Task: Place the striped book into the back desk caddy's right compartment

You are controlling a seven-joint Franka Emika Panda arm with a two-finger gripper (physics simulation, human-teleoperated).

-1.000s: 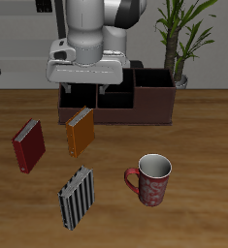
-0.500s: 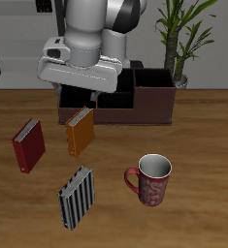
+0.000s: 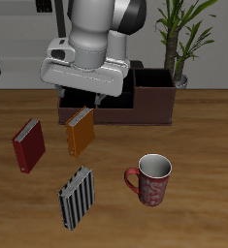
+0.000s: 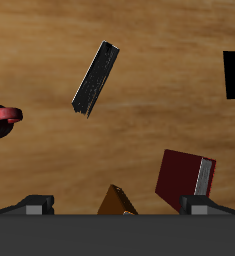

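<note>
Black-and-grey striped hardcover book stands upright near the desk's front edge, well apart from your end effector. That end effector hangs released, gripping nothing, over the orange book just before the long maroon-brown desk caddy. Red book and patterned red mug sit untouched.

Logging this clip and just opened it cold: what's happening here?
A Franka arm is at work on a table, but its gripper holds nothing; its jaws stand open, above the orange book in front of the back desk caddy. The striped book stands untouched near the table's front edge, with a red book and a red mug also on the table. Nothing shows in the caddy.
</note>
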